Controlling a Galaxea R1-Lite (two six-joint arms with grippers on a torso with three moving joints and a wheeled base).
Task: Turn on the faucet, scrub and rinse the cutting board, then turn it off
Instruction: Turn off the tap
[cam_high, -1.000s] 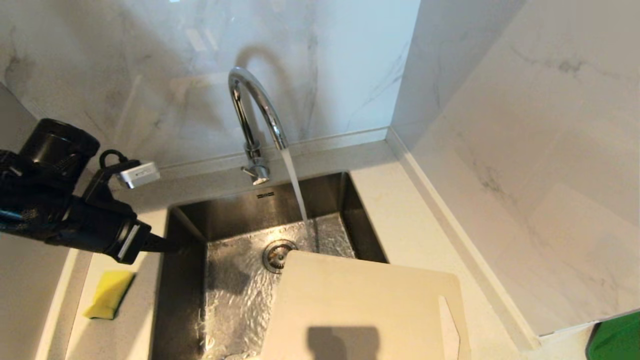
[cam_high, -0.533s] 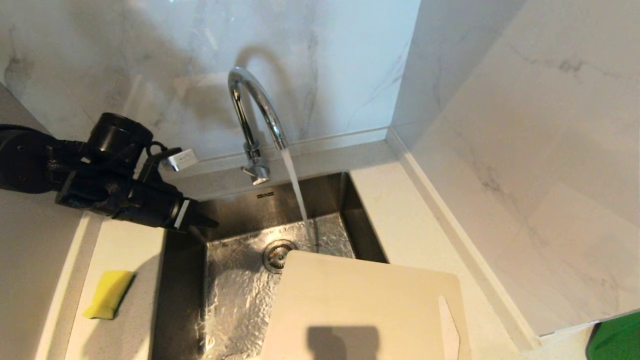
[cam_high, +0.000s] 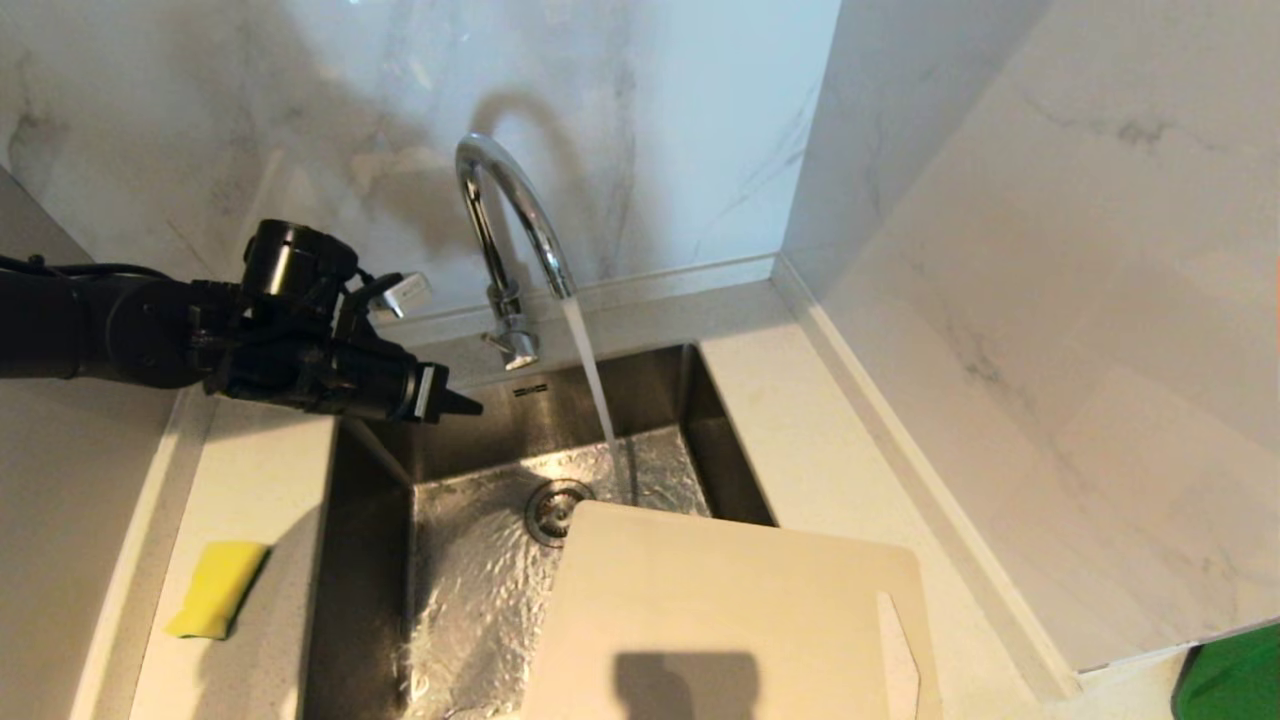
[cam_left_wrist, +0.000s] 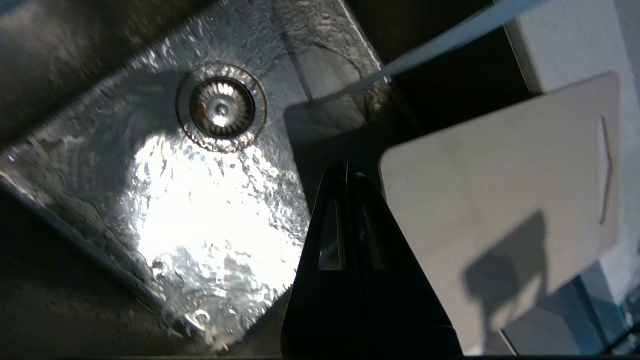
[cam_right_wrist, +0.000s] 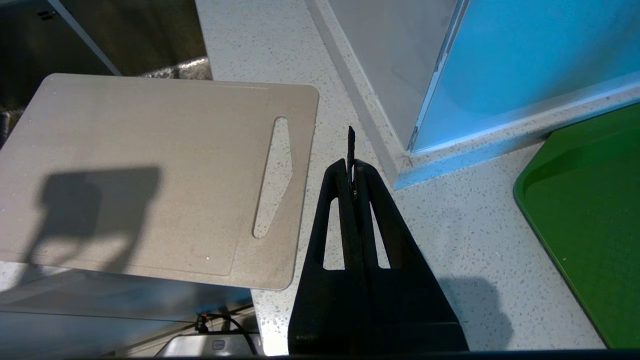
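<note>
Left pincer (cam_high: 465, 405) clenched, empty, over sink (cam_high: 380, 460) rear-left rim; faucet (cam_high: 510, 230) near.

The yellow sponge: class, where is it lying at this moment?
In the head view, the yellow sponge lies on the counter left of the sink.

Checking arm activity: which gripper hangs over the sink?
The left gripper, shut, over the sink's back-left corner; the right gripper hangs above the counter.
</note>
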